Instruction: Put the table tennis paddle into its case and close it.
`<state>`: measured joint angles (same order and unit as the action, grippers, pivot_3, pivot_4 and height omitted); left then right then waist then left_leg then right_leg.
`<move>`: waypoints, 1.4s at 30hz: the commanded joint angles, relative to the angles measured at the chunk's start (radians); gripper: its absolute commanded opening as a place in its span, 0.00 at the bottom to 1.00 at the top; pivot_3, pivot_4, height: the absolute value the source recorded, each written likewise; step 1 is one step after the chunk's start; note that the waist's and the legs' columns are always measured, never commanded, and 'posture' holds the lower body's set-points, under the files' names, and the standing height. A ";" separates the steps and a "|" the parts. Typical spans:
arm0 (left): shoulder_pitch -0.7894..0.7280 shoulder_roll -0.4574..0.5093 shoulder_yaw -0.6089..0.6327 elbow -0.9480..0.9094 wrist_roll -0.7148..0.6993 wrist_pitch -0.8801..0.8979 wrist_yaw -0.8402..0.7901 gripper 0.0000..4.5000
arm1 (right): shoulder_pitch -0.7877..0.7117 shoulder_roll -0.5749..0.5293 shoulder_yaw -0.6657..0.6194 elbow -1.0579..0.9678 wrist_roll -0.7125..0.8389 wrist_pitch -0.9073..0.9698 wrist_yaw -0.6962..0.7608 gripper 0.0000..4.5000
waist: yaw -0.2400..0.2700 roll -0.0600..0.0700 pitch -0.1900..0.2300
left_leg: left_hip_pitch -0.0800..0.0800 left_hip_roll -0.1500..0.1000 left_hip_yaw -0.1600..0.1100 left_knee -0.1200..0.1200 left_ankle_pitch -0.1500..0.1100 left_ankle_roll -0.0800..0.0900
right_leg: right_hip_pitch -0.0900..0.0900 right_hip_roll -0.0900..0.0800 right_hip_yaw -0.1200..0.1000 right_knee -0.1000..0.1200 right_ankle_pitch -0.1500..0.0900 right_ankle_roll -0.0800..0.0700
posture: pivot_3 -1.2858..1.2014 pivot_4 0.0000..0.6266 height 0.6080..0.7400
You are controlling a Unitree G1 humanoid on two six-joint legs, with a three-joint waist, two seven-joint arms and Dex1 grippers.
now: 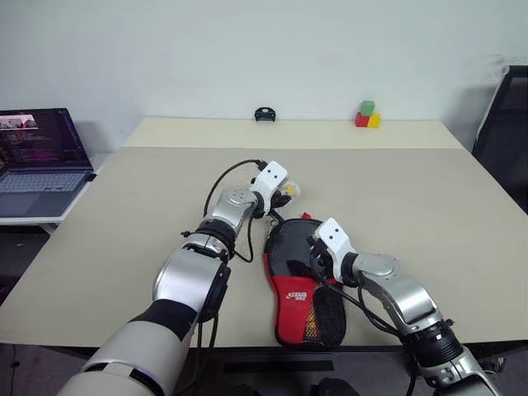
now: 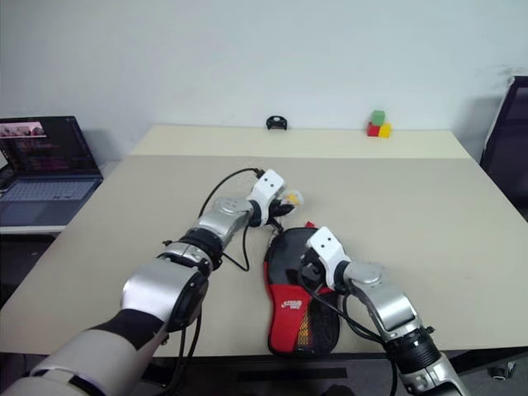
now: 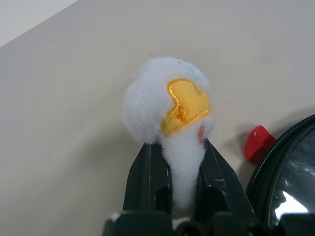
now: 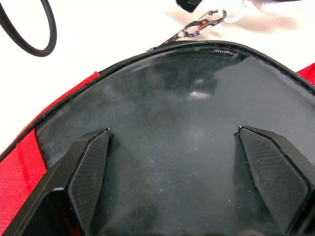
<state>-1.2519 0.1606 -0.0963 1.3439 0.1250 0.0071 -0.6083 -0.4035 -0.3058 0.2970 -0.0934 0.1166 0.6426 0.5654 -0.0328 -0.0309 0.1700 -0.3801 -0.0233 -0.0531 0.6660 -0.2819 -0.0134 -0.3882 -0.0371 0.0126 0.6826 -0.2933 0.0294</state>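
The case [image 1: 294, 299] lies flat near the table's front edge, with its red panel, mesh and clear window facing up. My left gripper [image 3: 177, 147] is shut on the neck of a small white-yellow plush charm [image 3: 167, 98], just past the case's far end [image 3: 290, 162]. A metal clip [image 4: 197, 27] links the charm to the zip. My right gripper [image 4: 174, 130] hangs open over the window, one finger [image 4: 88, 167] on each side. The table tennis paddle is hidden; the window shows only a dark surface.
A laptop [image 1: 41, 161] stands on a side table at the left. Coloured blocks [image 1: 367, 115] and a small black object [image 1: 264, 115] sit at the table's far edge. A black chair [image 1: 507, 140] is at the right. A black cable [image 1: 221, 188] loops beside my left wrist.
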 commanded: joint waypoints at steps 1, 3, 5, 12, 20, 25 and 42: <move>-0.057 -0.035 0.005 -0.006 0.023 -0.047 0.050 0.03 | 0.054 0.010 0.062 0.039 -0.025 0.065 -0.009 1.00 | 0.002 0.000 0.000 | 0.000 0.000 0.000 0.000 0.000 0.000 | 0.000 0.000 0.000 0.000 0.000 0.000 | 0.52 0.24 1.00; -0.063 -0.054 0.008 -0.002 0.032 -0.055 0.071 0.03 | 0.059 0.018 0.065 0.034 -0.027 0.070 -0.014 1.00 | 0.003 0.000 0.000 | 0.000 0.000 0.000 0.000 0.000 0.000 | 0.000 0.000 0.000 0.000 0.000 0.000 | 0.52 0.24 1.00; -0.067 -0.074 0.003 0.002 0.047 -0.066 0.091 0.03 | 0.067 0.027 0.066 0.023 -0.031 0.079 -0.021 1.00 | 0.002 0.000 0.000 | -0.001 0.000 0.000 0.000 0.000 0.000 | 0.000 0.000 0.000 0.000 0.000 0.000 | 0.52 0.24 1.00; -0.078 -0.143 -0.023 0.017 0.111 -0.086 0.162 0.03 | 0.107 0.044 0.063 -0.018 -0.031 0.110 -0.049 1.00 | 0.003 0.000 0.000 | -0.001 -0.001 0.000 0.000 0.000 0.000 | 0.000 0.000 0.000 0.000 0.000 0.000 | 0.52 0.24 1.00; -0.113 -0.192 -0.057 0.027 0.198 -0.112 0.252 0.03 | 0.170 0.056 0.083 -0.101 -0.029 0.158 -0.086 1.00 | 0.005 -0.001 -0.001 | -0.001 -0.001 0.000 0.000 0.000 0.000 | 0.000 0.000 0.000 -0.001 0.000 0.000 | 0.52 0.24 1.00; -0.163 -0.243 -0.052 0.030 0.215 -0.119 0.287 0.03 | 0.186 0.054 0.076 -0.133 -0.026 0.187 -0.104 1.00 | 0.008 -0.001 -0.001 | -0.001 -0.002 0.000 0.000 0.000 0.000 | 0.000 0.000 -0.001 -0.001 0.000 0.000 | 0.52 0.24 1.00; -0.076 -0.322 -0.119 0.038 0.284 -0.114 0.140 0.03 | 0.207 0.069 0.081 -0.156 -0.020 0.204 -0.135 1.00 | 0.006 0.002 -0.004 | 0.000 -0.002 0.001 -0.001 0.000 0.000 | 0.001 0.000 -0.002 -0.002 -0.001 0.002 | 0.52 0.24 1.00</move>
<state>-1.3241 -0.1503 -0.2093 1.4049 0.4003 -0.0981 -0.4557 -0.2481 -0.2288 0.3382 -0.3225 0.0938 0.7731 0.4265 -0.0269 -0.0291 0.1665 -0.3803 -0.0254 -0.0525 0.6650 -0.2819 -0.0136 -0.3877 -0.0375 0.0105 0.6810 -0.2943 0.0310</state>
